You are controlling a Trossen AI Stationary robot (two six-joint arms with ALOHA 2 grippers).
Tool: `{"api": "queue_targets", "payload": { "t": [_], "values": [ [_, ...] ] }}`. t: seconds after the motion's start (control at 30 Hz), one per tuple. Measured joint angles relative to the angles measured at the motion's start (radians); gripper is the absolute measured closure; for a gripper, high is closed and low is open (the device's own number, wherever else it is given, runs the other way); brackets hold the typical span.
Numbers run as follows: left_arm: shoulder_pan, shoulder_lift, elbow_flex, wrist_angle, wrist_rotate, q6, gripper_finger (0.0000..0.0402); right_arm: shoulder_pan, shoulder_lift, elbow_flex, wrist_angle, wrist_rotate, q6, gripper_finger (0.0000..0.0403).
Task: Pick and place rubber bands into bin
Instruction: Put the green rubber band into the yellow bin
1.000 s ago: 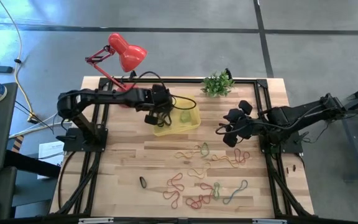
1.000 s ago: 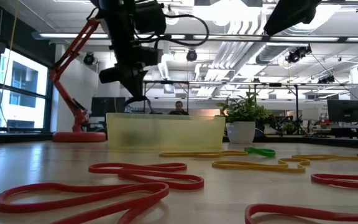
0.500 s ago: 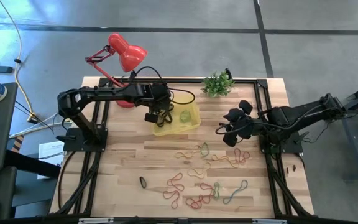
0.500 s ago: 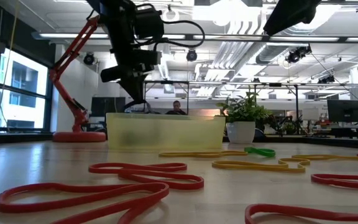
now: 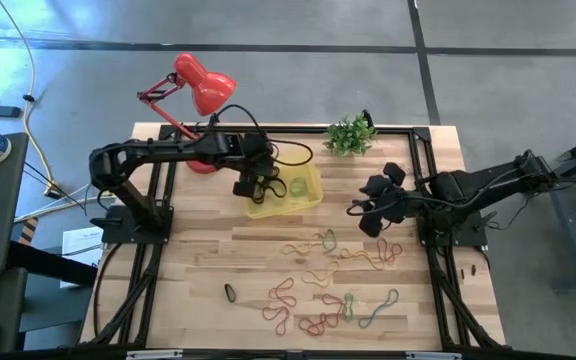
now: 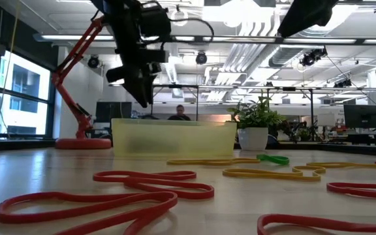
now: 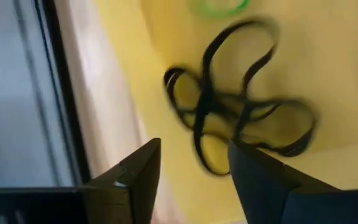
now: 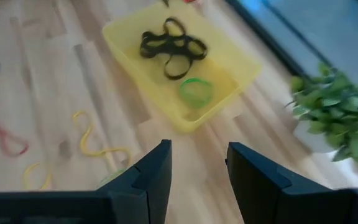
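The left gripper [image 5: 265, 186] hangs over the yellow bin [image 5: 309, 203], and its jaws, pinched shut a second ago, now stand apart with nothing between them. In the left wrist view a tangle of black bands [image 7: 238, 121] lies just beyond the jaws on the bin floor, clear of both fingers [image 7: 132, 177]. The black loops that hung from the jaws above the bin's rim a second ago are gone from the low view. A green band [image 7: 219, 6] lies farther out from the jaws in the same bin. From this, the release looks complete: the black tangle is delivered.

The right gripper [image 5: 371, 210] waits over the worktop [image 5: 198, 270], well apart from the bin, in the same place as a second ago. Its jaws stand partly apart and hold nothing. Its wrist view shows the bin ahead of the jaws with the black tangle [image 8: 173, 46] and green band [image 8: 195, 91] inside.

Much of the task is left. Red, yellow and green bands [image 5: 313, 300] are scattered on the worktop, well apart from both sets of jaws, and one small black band [image 5: 230, 294] lies alone. Either arm's next job is likely another pick from that scatter.
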Motion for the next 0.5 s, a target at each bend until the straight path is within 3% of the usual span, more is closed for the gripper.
{"api": "queue_targets", "payload": {
  "t": [0.2,0.33,0.5],
  "values": [
    [-0.078,-0.087,0.0,-0.001,0.13,-0.035,0.0212,0.0,0.0,-0.14,0.109,-0.161,0.018,0.0258],
    [-0.184,-0.148,0.0,0.002,0.133,-0.061,0.0218,0.003,0.001,-0.305,0.386,-0.238,0.021,0.0258],
    [-0.324,-0.207,0.0,0.008,0.083,-0.114,0.0224,0.003,0.002,-0.503,0.701,-0.217,0.012,0.0258]
  ]
}}
